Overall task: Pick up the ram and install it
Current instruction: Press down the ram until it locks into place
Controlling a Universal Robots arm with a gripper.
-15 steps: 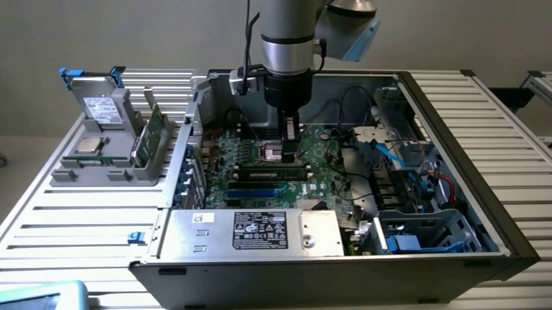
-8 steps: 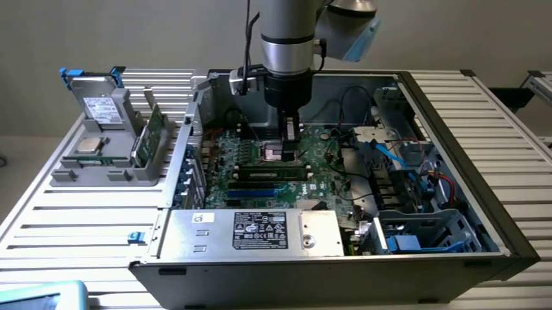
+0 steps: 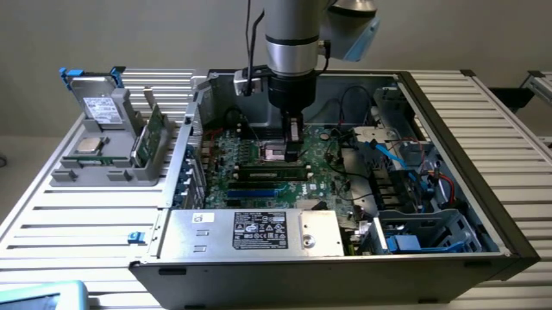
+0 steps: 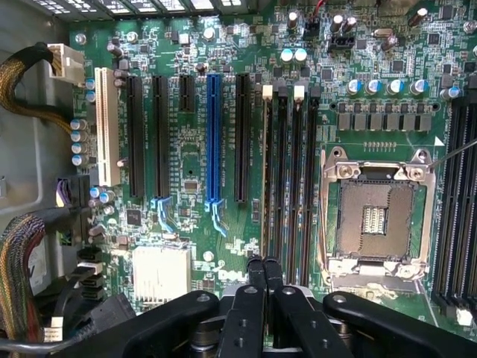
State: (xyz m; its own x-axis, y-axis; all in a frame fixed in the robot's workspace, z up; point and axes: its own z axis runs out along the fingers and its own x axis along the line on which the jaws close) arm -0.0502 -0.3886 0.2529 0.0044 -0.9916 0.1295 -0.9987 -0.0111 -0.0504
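**Inspector:** Slatted surface (image 3: 69, 219) carries the open computer case (image 3: 483, 168). The motherboard (image 4: 190, 160) lies flat inside it. State of the end effector (image 4: 264, 262)?

**Assistant:** Clenched, fingers pressed together with nothing between them, just above the memory slots beside the empty processor socket (image 4: 376, 216).

**Inspector:** And the ram (image 3: 271, 173)?

**Assistant:** It appears to sit in a slot beneath the fingertips. I cannot tell whether it is fully seated.

**Inspector:** In my judgement, seating calls for straight, even downward pressure along its top edge, with no tilt, until the white end latch (image 4: 267, 92) closes.
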